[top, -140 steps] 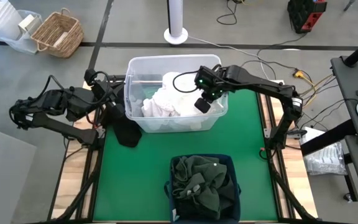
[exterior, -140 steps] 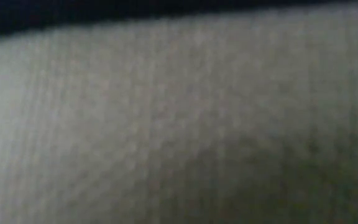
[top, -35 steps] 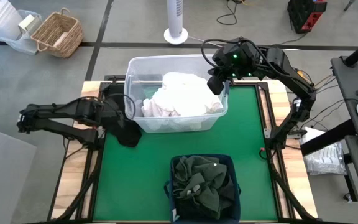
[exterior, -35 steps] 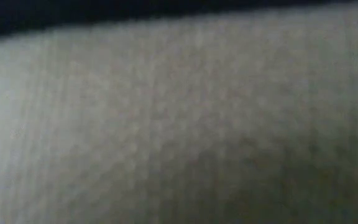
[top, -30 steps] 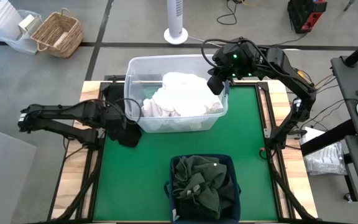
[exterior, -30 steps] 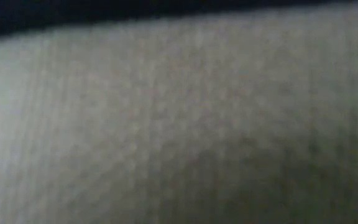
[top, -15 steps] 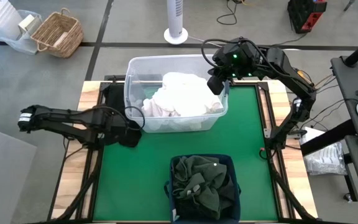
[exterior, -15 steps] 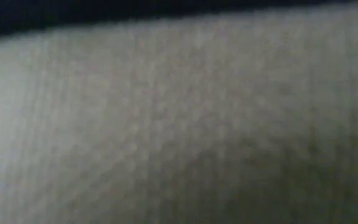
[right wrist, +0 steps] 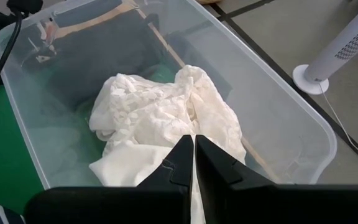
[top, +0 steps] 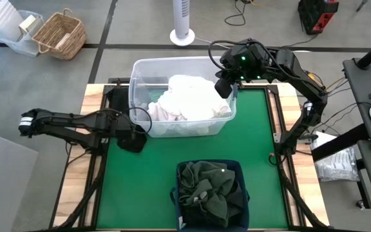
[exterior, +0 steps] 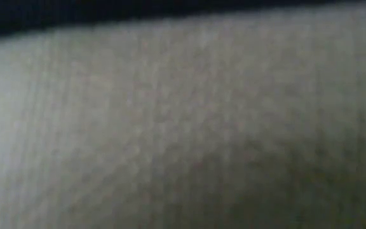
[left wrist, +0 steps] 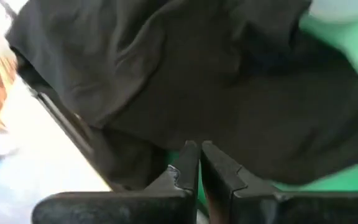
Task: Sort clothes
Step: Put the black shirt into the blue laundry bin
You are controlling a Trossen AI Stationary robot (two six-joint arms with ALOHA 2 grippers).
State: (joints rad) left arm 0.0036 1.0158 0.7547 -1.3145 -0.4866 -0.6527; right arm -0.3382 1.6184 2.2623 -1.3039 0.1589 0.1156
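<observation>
The left hand [top: 136,132] was above the left edge of the green worktop [top: 256,148], just beside the left wall of the clear plastic tub [top: 138,69]. Its two dark fingers [left wrist: 188,165] were pressed together with nothing between them. In the view from the left wrist, their tips overlapped a black, crumpled fabric garment [top: 122,119] that lay over the left edge of the worktop, partly on the green surface and partly on the wooden border. Whether the tips touched the cloth could not be told.

To the right of it, the clear plastic tub stood at the far side of the worktop. Inside it was a pile of white, soft fabric clothes [top: 185,102], heaped toward the middle and the right of the tub.

In front of the tub, near the front edge of the worktop, stood the navy blue square bin [top: 237,173]. It was full of dark green, rumpled clothes [top: 210,190].

Further right, the right hand [top: 222,88] hung above the far right corner of the tub. Its fingers [right wrist: 182,158] were also closed on each other and empty, and they pointed down toward the white pile.

The low view showed only a blurred grey surface very near the camera.
</observation>
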